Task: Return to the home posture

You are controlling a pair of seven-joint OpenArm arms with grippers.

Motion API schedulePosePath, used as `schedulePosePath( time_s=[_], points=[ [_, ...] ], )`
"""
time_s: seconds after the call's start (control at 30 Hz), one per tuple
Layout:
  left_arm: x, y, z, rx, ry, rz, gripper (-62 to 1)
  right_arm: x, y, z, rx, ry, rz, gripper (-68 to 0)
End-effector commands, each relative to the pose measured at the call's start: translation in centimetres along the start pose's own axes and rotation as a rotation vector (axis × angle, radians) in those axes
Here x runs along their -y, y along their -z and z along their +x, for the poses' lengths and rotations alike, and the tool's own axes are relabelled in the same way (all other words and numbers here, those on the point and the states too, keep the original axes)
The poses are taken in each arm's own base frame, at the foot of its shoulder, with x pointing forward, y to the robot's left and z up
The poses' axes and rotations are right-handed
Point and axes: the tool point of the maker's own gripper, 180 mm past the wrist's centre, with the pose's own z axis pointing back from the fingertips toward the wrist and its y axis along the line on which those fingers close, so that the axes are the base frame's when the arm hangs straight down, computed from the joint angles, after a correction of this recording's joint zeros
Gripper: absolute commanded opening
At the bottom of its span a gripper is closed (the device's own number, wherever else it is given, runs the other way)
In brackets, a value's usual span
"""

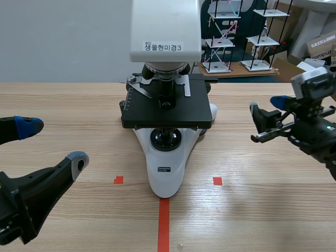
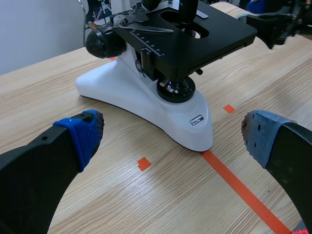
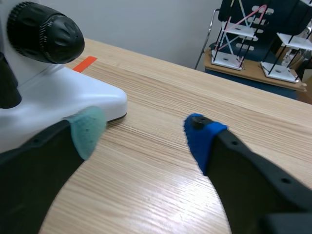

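Left pincer (image 1: 52, 143) released, pads wide apart, low over table (image 1: 252, 210) near left edge; bare wood beside it. Right pincer (image 1: 268, 107) released, raised near right edge, apart from microscope (image 1: 165, 173). Microscope mid-table: white base, black stage, foot on red tape line (image 1: 164, 226).

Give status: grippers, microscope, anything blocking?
Left gripper open, empty. Right gripper open, empty. Microscope upright at table centre, clear of both. No obstruction seen.

Lower left, the left gripper (image 1: 52, 143): thick black fingers (image 1: 42, 181), blue and grey pads (image 1: 26, 126). Mid-right, the right gripper (image 1: 266, 106), black, grey box (image 1: 311, 84) atop.
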Motion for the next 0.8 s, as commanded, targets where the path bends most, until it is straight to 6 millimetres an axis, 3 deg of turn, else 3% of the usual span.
schedulePosePath(
  time_s=[0.0, 0.1, 0.27, 0.5, 0.77],
  points=[
    [0.1, 0.2, 1.0, 0.036, 0.001, 0.001, -1.3, 0.3, -1.0, 1.3, 0.038, -0.006, -0.003, -19.9],
    [0.1, 0.2, 1.0, 0.036, 0.001, 0.001, -1.3, 0.0, -3.6, 1.5, 0.034, 0.004, -0.011, -10.4],
    [0.1, 0.2, 1.0, 0.036, 0.001, 0.001, -1.3, -1.8, -7.6, 2.7, 0.034, 0.007, 0.012, -4.4],
    [0.1, 0.2, 1.0, 0.035, 0.001, 0.001, -1.3, -6.1, -12.3, 5.1, 0.016, -0.012, 0.100, -4.1],
    [0.1, 0.2, 1.0, 0.036, 0.001, 0.001, -1.3, -9.5, -15.3, 7.0, -0.008, 0.016, 0.172, -4.1]
  ],
)
